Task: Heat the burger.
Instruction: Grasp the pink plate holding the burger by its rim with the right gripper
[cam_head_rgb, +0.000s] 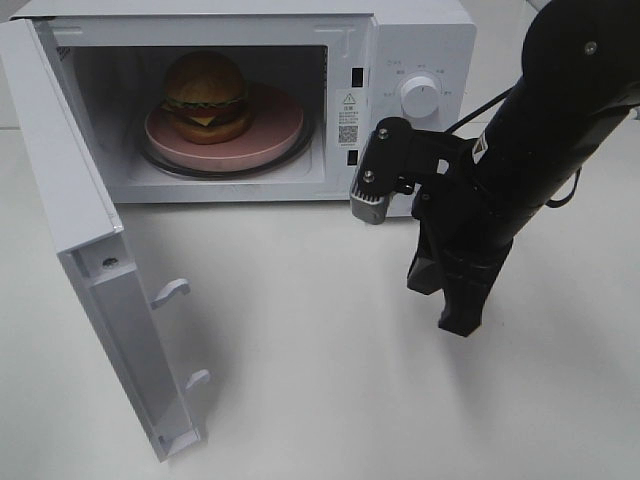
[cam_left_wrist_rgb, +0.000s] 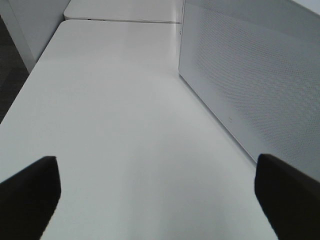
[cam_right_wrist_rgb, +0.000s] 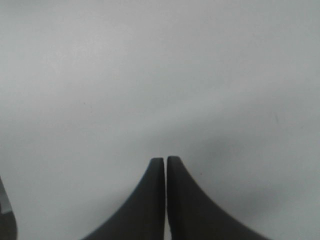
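While the white microwave oven (cam_head_rgb: 420, 40) stands with its hinged door (cam_head_rgb: 70, 200) swung wide to the left, the burger (cam_head_rgb: 205, 95), a glossy golden-brown bun over green lettuce, yellow cheese and dark patty, sits inside the cavity on a round pink plate (cam_head_rgb: 275, 140), toward the plate's left rear. The black right gripper (cam_head_rgb: 455, 320) hangs over the white table (cam_head_rgb: 300, 380) in front of the oven's control panel, below its white round dial (cam_head_rgb: 418, 97), jaws pressed together on nothing and pointing down. The left gripper (cam_left_wrist_rgb: 156, 175), jaws spread wide and empty, hovers low over the table beside a white perforated panel (cam_left_wrist_rgb: 250, 85).
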